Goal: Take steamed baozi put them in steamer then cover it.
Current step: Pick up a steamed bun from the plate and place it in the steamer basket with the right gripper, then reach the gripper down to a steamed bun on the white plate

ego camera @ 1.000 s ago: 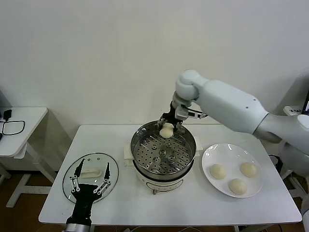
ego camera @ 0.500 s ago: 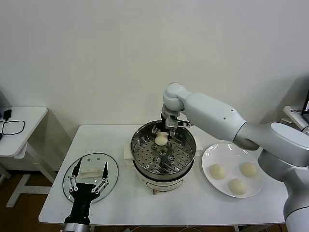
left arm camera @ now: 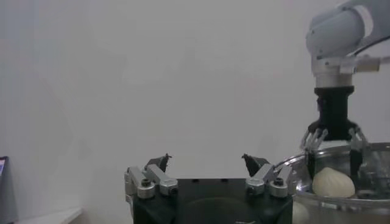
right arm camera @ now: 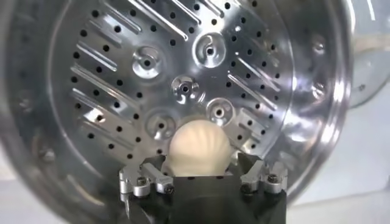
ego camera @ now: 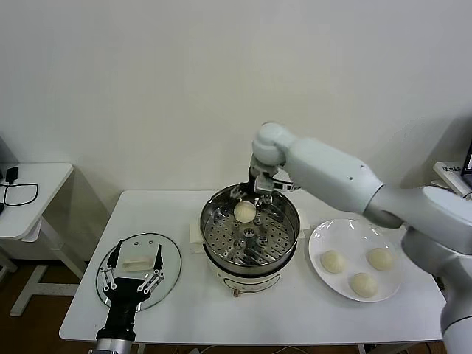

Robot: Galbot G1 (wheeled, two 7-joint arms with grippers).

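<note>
The steel steamer (ego camera: 214,208) stands mid-table, uncovered. One baozi (ego camera: 244,212) lies on its perforated tray (right arm camera: 122,73) toward the back. My right gripper (ego camera: 255,196) hovers just over it, open, with a finger on each side of the baozi (right arm camera: 198,146) and a gap between. Three more baozi (ego camera: 332,261) sit on the white plate (ego camera: 321,234) to the right. The glass cover (ego camera: 171,269) lies flat on the table at the left. My left gripper (ego camera: 135,255) hangs open above it, holding nothing (left arm camera: 206,159).
A cream-coloured handle sticks out at the steamer's left side. A small side table (ego camera: 44,184) with a black cable stands beyond the table's left end. The white wall is close behind the steamer.
My right gripper came down into the back of the steamer with the baozi, opened and let it go onto the tray. The left gripper stayed open over the cover.
</note>
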